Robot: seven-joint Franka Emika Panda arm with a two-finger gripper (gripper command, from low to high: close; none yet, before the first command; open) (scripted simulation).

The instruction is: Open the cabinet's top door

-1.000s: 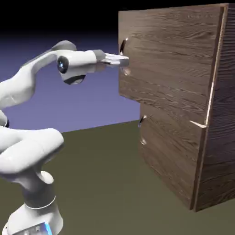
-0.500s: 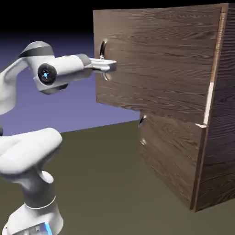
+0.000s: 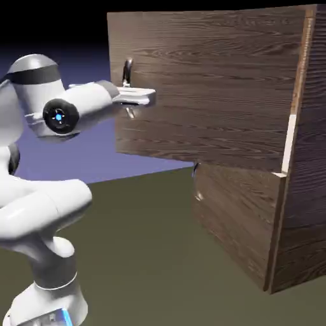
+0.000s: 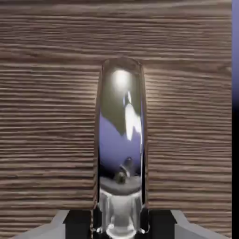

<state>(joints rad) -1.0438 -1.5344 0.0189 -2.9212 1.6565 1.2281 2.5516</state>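
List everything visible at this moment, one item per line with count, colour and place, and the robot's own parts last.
cabinet: one, dark-brown wood grain, at the exterior view's right, tall.
top door: one, dark-brown wood grain, upper panel, swung out toward the arm.
top door handle: one, shiny dark metal, curved, near the door's free edge; fills the middle of the hand view.
lower panel: one, dark-brown wood grain, below the top door, shut.
lower handle: one, dark metal, small, at the lower panel's upper left edge.
floor: one, olive-brown, under robot and cabinet.
arm: one, white, rising from the lower left.
gripper: one, grey-white, shut on the top door handle.
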